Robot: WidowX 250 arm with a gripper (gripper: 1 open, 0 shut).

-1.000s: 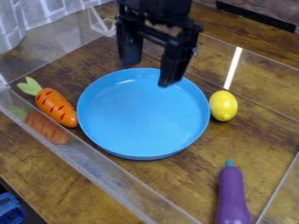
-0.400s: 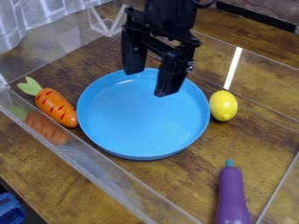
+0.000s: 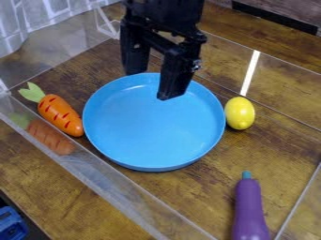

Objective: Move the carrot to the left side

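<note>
From my station I see carrot orange, dark cross grooves, light green top. Plate plain bright blue. Lemon yellow. Eggplant purple, teal tip. Tabletop brown, wood-grained.

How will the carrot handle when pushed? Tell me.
The toy carrot will probably stay stiff, since its grooved body looks like one solid piece. Its rounded sides suggest it could roll sideways, though the tapering shape would likely make it curve. The leafy top may catch or drag.
</note>
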